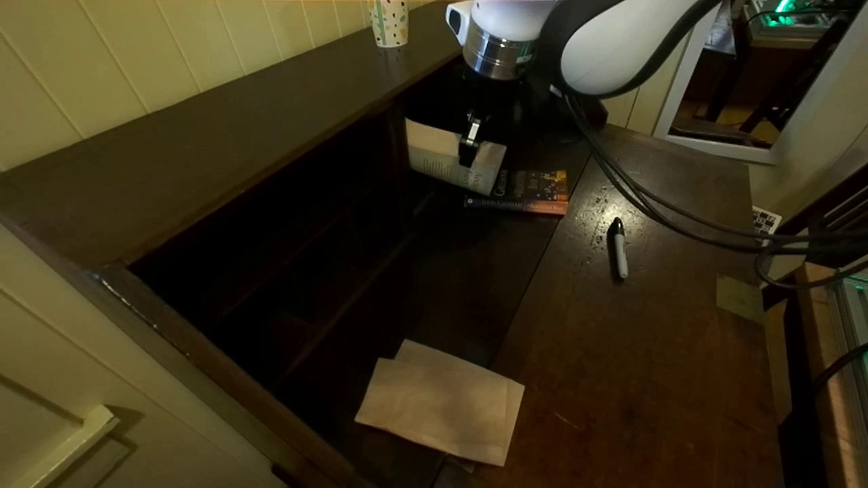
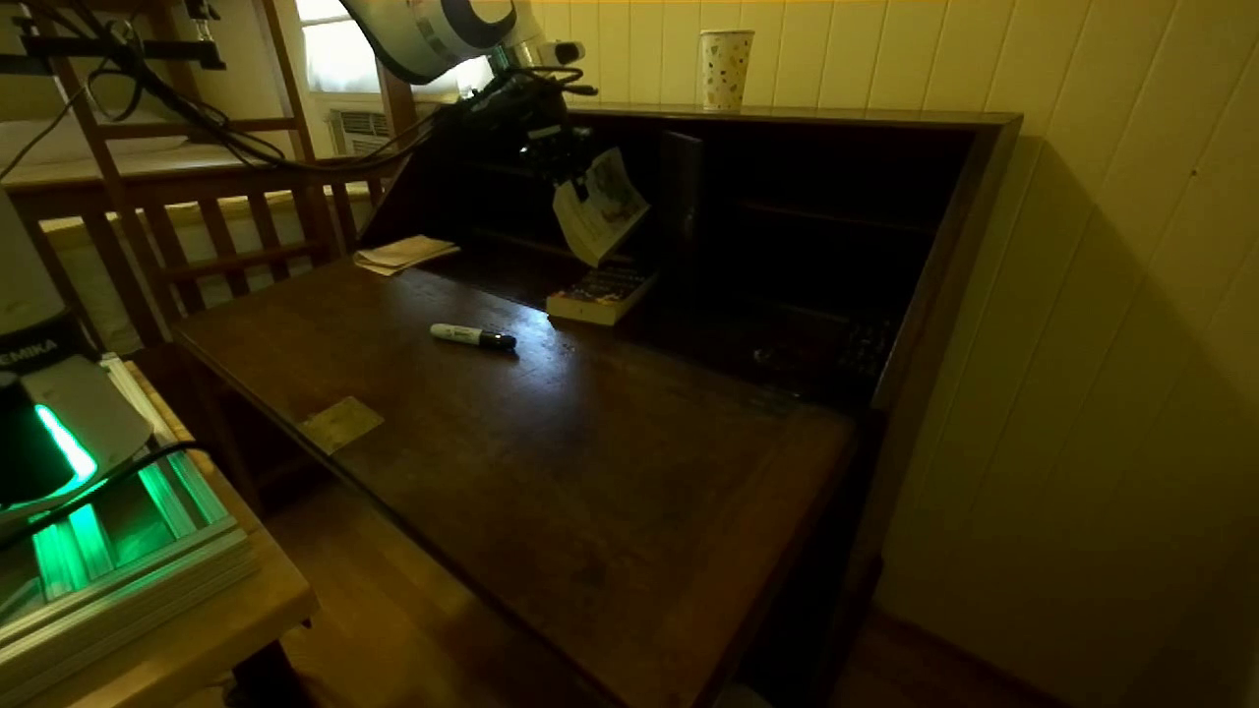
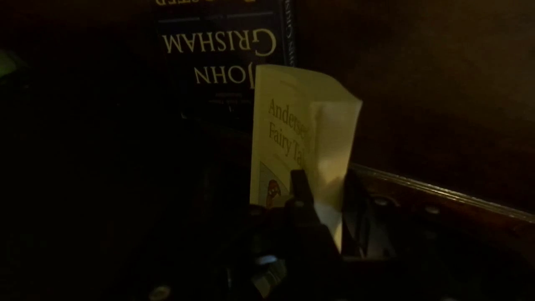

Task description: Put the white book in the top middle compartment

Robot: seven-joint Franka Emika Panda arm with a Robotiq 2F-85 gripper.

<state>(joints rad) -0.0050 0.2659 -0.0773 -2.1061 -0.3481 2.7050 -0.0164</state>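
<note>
Wrist view — one white book clamped in one claw.

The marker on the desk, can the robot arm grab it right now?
Probably not: its pincer is closed on the white book, which it would likely have to put down first. The marker itself lies uncovered.

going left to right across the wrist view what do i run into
A greenish blur at the left edge, too unclear to name → the dark John Grisham book, lettering upside down → the white book, held in the gripper → a thin glinting edge sloping down rightward.
</note>
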